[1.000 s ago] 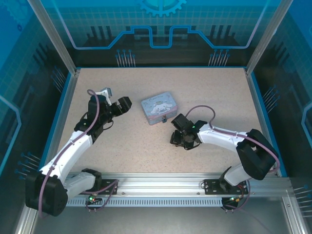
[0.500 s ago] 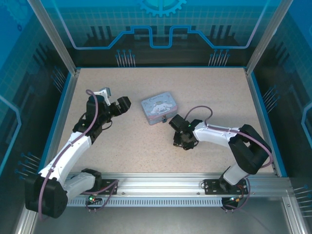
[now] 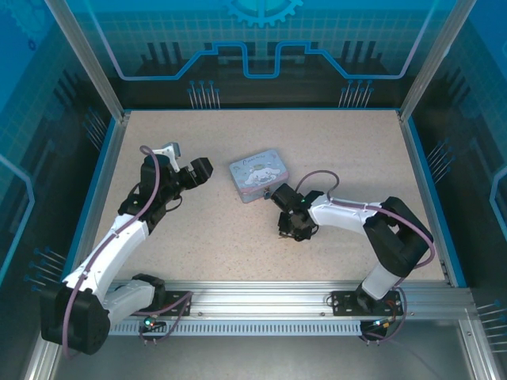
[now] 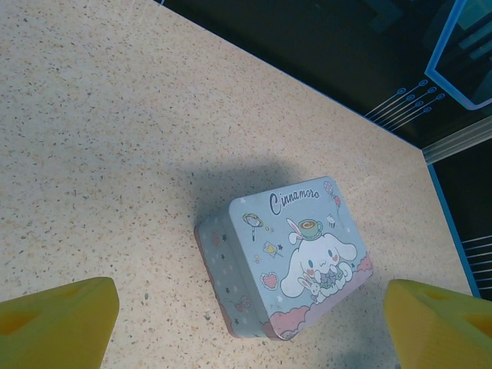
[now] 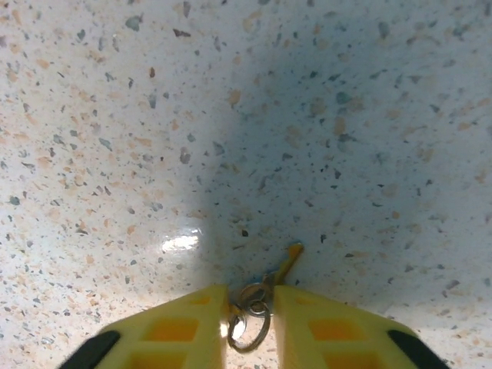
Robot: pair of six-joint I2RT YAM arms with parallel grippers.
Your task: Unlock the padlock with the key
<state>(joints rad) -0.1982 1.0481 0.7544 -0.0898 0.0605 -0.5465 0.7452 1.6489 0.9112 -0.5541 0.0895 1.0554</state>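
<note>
**Key grab in progress, padlock not opened yet**

Just on the near side of the tin, the right gripper is pinching the key by its ring. The key is lying flat on the table and looks not yet lifted. The padlock, a dark speck, is sitting against the tin's near edge. Lifting, inserting and turning are remaining. The left gripper is hovering spread wide, left of the tin and well apart from it. Beyond the tin, bare table is running to the blue rim.

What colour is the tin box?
The tin is pale blue with a cartoon picture; left wrist view shows it best.
</note>
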